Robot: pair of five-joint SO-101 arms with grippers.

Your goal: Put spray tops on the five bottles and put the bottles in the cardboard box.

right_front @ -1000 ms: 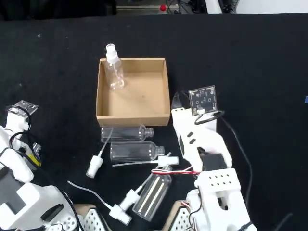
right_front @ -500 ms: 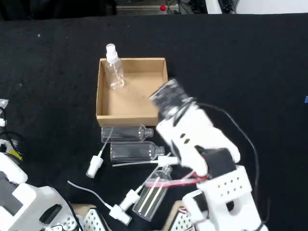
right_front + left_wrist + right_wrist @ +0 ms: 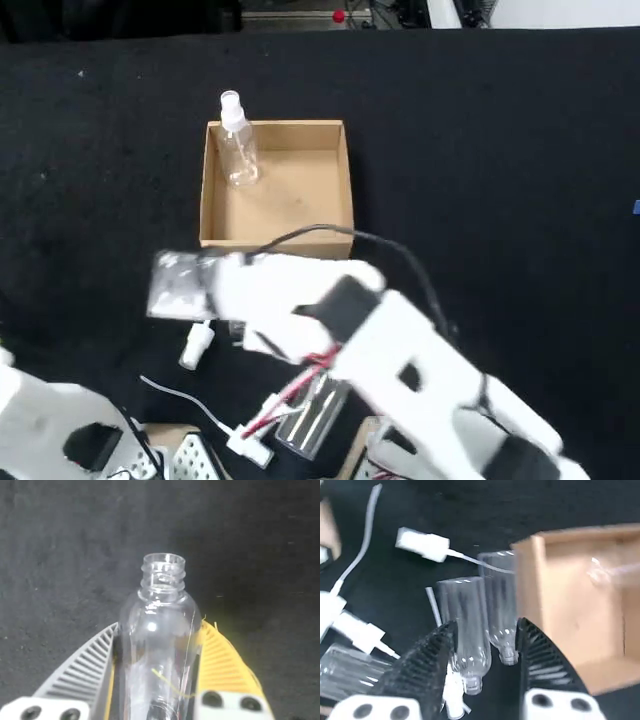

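The right arm (image 3: 340,320) has swung from the right side of the cardboard box (image 3: 347,180) over the lying bottles (image 3: 467,615), toward the table's left edge. The left arm (image 3: 50,420) has drawn back.

It looks like a robotics lab bench: a black-covered table (image 3: 520,150), with cables (image 3: 402,12) and a red knob (image 3: 340,16) at 12 o'clock.

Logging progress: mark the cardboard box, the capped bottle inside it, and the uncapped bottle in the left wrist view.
cardboard box (image 3: 240,243), high view, front wall.
capped bottle (image 3: 240,160), high view, clear body.
uncapped bottle (image 3: 160,611), left wrist view, shoulder below the threaded neck.
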